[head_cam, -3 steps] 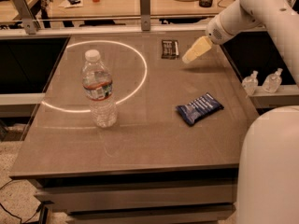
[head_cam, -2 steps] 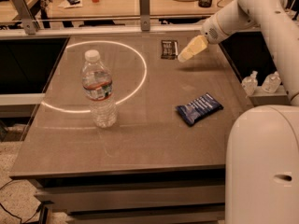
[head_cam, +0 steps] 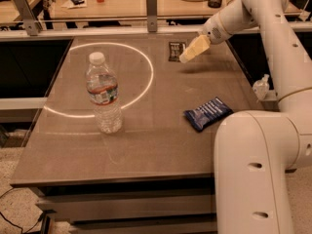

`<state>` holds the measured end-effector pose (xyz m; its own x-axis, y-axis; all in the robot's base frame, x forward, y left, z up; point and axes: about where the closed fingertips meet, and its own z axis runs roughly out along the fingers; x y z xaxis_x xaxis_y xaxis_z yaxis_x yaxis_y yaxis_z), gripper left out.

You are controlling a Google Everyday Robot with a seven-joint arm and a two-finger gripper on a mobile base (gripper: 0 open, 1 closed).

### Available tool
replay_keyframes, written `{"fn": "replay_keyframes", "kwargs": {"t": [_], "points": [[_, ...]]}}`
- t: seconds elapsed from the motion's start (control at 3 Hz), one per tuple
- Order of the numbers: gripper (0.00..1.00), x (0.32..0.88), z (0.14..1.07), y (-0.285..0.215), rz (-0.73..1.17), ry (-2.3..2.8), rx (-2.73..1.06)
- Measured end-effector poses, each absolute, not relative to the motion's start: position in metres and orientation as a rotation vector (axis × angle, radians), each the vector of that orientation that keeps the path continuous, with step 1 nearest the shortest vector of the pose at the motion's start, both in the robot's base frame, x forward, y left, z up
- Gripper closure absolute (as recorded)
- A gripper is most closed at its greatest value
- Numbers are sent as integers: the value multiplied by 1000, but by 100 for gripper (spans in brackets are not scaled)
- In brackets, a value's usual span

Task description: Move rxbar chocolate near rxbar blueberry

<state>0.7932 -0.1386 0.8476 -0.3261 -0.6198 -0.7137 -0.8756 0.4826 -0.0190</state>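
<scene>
The rxbar chocolate (head_cam: 176, 51), a small flat black wrapper with white lettering, lies at the far edge of the table, partly covered by my gripper. The rxbar blueberry (head_cam: 208, 113), a dark-blue wrapper with pale lettering, lies flat near the table's right edge, well in front of the black bar. My gripper (head_cam: 187, 56), with pale yellowish fingers, hangs just right of the rxbar chocolate and points down-left at it, holding nothing that I can see.
A clear water bottle (head_cam: 104, 94) with a white cap stands upright on the left-middle of the brown table (head_cam: 146, 145). A bright light ring lies on the table behind it. My white arm base fills the lower right. A rail and shelves with clutter stand beyond the far edge.
My gripper has moved left and a little down, closing in on the rxbar chocolate. The two bars and the bottle have not moved.
</scene>
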Motion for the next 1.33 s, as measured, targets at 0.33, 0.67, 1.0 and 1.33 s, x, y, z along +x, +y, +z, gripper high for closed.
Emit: {"fn": "replay_keyframes", "kwargs": {"t": [0.33,0.67,1.0,1.33], "points": [[0,789,842,-129,492,2076,-1307],[0,776,835,-129,475,2113,-1401],[0,764,838,-131,473,2114,-1472],[0,762,845,-134,456,2096,-1479]]}}
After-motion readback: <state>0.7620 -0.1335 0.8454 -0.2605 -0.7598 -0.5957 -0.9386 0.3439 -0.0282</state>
